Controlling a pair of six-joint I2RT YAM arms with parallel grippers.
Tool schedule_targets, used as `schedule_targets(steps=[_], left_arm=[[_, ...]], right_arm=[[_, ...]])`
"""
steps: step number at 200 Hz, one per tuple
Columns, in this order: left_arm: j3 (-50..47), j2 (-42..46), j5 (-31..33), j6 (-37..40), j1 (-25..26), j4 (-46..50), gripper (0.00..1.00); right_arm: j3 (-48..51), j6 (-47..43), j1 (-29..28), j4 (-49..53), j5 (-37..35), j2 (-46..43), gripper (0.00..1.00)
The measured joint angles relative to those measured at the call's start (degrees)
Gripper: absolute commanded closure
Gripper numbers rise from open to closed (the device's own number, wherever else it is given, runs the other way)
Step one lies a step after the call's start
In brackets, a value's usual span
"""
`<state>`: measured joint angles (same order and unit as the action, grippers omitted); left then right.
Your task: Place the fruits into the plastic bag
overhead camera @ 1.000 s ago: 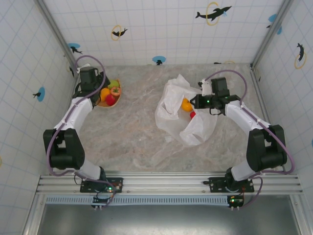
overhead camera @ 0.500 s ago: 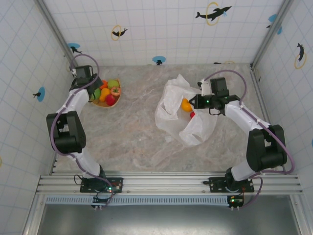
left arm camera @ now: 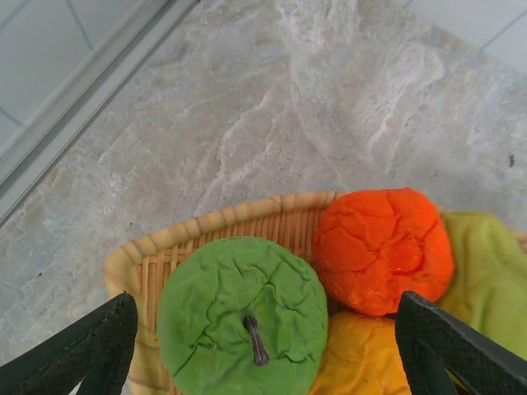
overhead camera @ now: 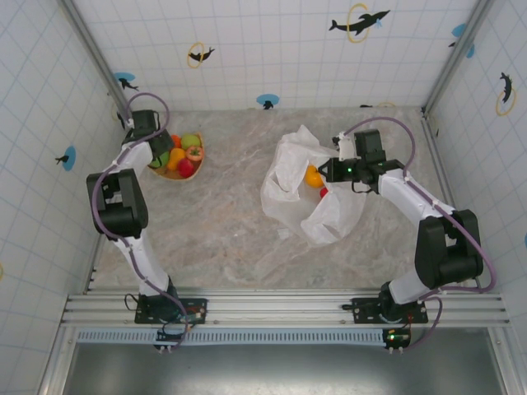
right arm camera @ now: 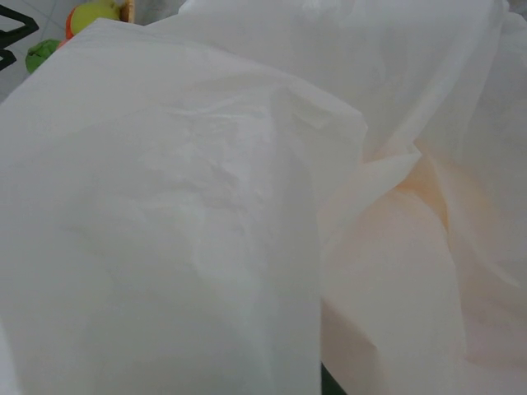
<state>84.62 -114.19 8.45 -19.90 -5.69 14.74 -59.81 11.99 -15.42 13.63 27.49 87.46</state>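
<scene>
Firstly, mind the plastic bag [overhead camera: 309, 206] mid-table, two fruits [overhead camera: 313, 176] inside, right gripper [overhead camera: 327, 171] at its mouth (jaws hidden, cannot tell); then the tray [left arm camera: 206, 220]; lastly lower the wide-open left gripper [left arm camera: 265, 350] squarely astride the green fruit [left arm camera: 243, 317], closing gently

Two fruits [overhead camera: 314, 176] half under plastic bag [overhead camera: 317, 220]

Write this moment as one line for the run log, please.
left gripper: open over green fruit in basket | right gripper: at plastic bag opening, grip unclear | inside bag: orange fruit, red fruit
</scene>
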Motion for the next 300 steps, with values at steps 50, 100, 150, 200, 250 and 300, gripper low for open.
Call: schedule_targets(steps=[50,100,150,200,250,300], left_arm=[[0.68,-2.51,-0.11,0.42,-0.04,0.92,0.18],[0.96,-3.96,0.26,0.61,-0.07,1.25,0.18],[2.03,-5.05,1.27,0.63,-0.09,1.51,0.19],[2.12,-5.25,1.75,0.87,-0.09,1.57,0.20],[2.12,-5.29,2.16,1.60,-0.09,1.57,0.21],[2.23,-5.53,2.12,1.70,-0.09,1.77,0.20]], right_arm=[[0.00,0.02,0.00,-0.04,0.04,0.11,1.00],[0.00,0.02,0.00,-0.09,0.20,0.31,1.00],[0.00,0.00,0.00,-0.09,0.24,0.44,1.00],[0.00,0.00,0.00,-0.07,0.26,0.66,1.00],[0.00,0.00,0.00,-0.09,0.24,0.87,1.00],[0.00,-0.02,0.00,-0.07,0.44,0.87,1.00]])
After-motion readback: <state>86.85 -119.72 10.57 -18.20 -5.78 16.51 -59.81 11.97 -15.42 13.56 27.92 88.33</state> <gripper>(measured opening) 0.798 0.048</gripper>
